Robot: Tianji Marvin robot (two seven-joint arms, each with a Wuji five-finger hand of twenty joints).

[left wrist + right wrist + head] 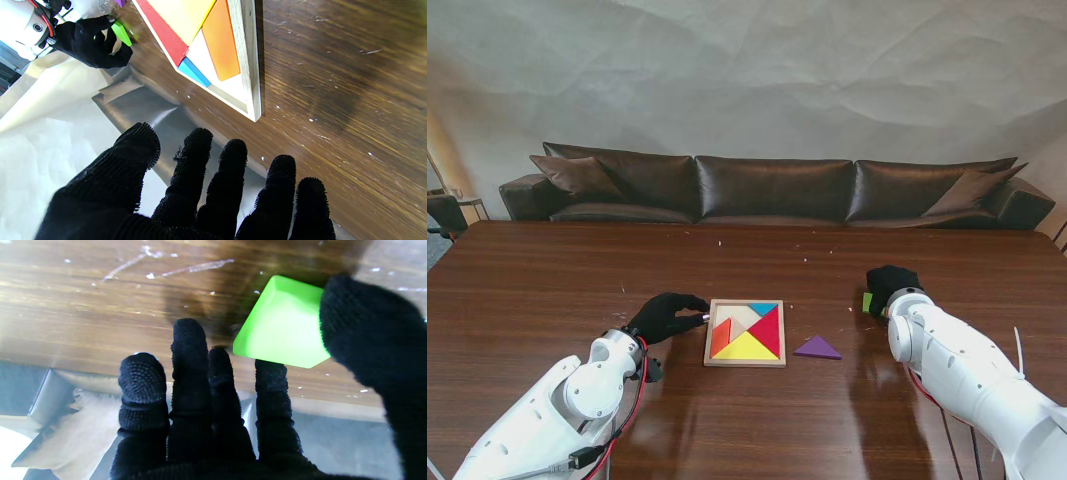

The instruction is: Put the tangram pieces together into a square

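At the middle of the dark wooden bench [547,290], toward its near edge, sits the square pale-wood tangram tray [745,334]. Seated inside it are a red triangle [767,328], a yellow triangle [747,349], an orange piece [720,338], a small blue triangle [763,308] and a pale, unpainted-looking piece [741,318]. A gap remains in the tray. Two pieces are outside it: a purple triangle [817,348] lies flat on the bench just right of the tray, and a bright green block [283,323] is farther right. The black-gloved right hand [233,400] has the green block pinched between thumb and a fingertip at the bench surface; whether the block is lifted clear cannot be told. The black-gloved left hand [665,316] rests at the tray's left edge, fingers spread, holding nothing. Judgement: the square is mostly built, and the green and purple pieces are yet to be placed.
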